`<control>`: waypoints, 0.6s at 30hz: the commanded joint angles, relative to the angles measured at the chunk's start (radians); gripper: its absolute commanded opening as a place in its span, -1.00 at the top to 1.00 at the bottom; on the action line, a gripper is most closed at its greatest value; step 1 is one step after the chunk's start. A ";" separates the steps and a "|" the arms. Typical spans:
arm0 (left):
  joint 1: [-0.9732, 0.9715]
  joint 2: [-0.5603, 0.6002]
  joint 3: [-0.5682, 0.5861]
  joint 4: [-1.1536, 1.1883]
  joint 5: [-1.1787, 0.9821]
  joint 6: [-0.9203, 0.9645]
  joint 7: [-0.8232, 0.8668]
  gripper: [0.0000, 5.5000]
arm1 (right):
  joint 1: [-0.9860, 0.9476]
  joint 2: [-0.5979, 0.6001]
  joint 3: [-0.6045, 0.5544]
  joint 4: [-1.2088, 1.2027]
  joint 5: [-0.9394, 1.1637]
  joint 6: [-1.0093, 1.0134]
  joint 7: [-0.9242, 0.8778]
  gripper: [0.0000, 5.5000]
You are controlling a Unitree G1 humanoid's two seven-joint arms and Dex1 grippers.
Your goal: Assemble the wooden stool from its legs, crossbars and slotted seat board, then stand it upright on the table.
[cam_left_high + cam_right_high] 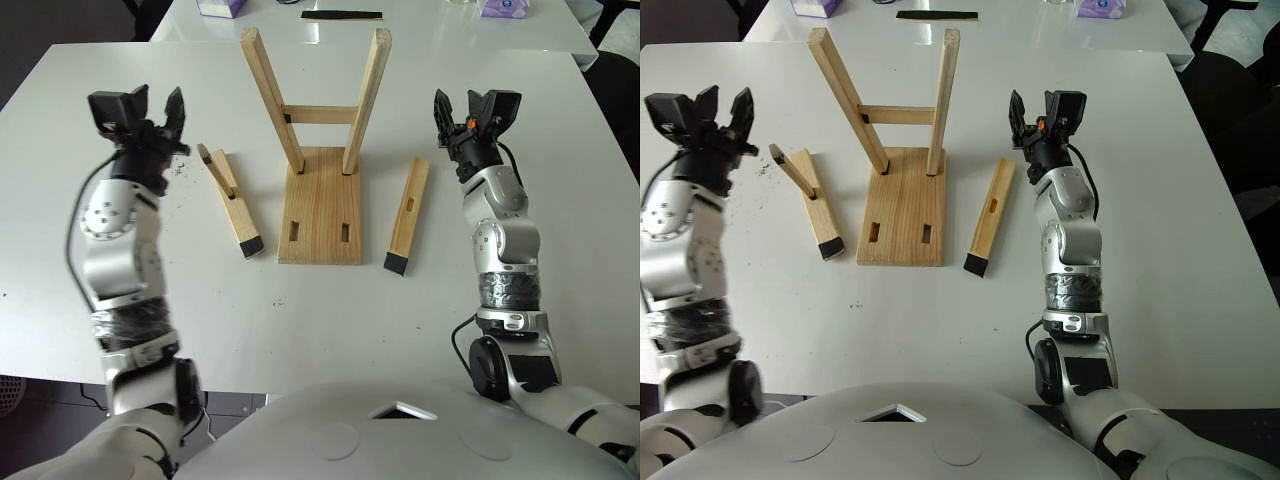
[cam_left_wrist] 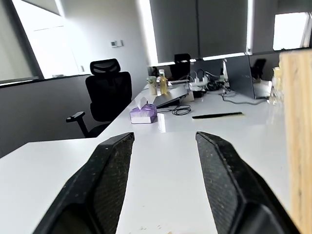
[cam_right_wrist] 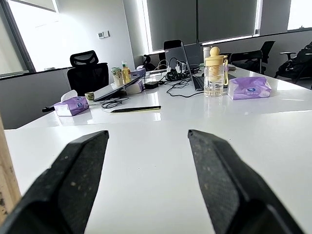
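The slotted seat board (image 1: 322, 205) lies flat mid-table with two legs (image 1: 270, 95) standing in its far slots, joined by a crossbar (image 1: 320, 114). Its two near slots are bare. A loose leg with a black foot (image 1: 409, 214) lies right of the board. Left of it lies another black-footed leg (image 1: 238, 212) with a short crossbar (image 1: 218, 169) standing up from its slot. My left gripper (image 1: 160, 108) is raised, open and holding nothing, left of these pieces. My right gripper (image 1: 458, 108) is raised and open too, right of the loose leg. One upright leg (image 2: 296, 136) shows in the left wrist view.
The white table (image 1: 320, 320) has free room in front of the board. A black strip (image 1: 341, 15) and purple tissue boxes (image 1: 221, 7) lie on the adjoining table behind. Bottles (image 3: 215, 71), a laptop and office chairs stand farther back.
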 commanded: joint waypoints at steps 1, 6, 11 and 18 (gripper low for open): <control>-0.018 -0.209 -0.100 -0.215 0.126 0.117 0.304 0.14 | -0.040 0.001 0.041 0.020 -0.038 0.010 0.001 -0.10; -0.086 -0.199 -0.082 -0.168 0.151 0.129 0.340 0.14 | -0.027 0.016 0.058 0.023 -0.046 -0.006 0.004 -0.10; -0.151 -0.167 -0.055 -0.080 0.170 0.097 0.357 0.14 | -0.011 0.019 0.066 0.036 -0.057 -0.018 -0.001 -0.10; -0.155 -0.123 -0.009 -0.085 0.167 0.066 0.355 0.14 | -0.011 0.021 0.063 0.044 -0.062 -0.023 0.003 -0.10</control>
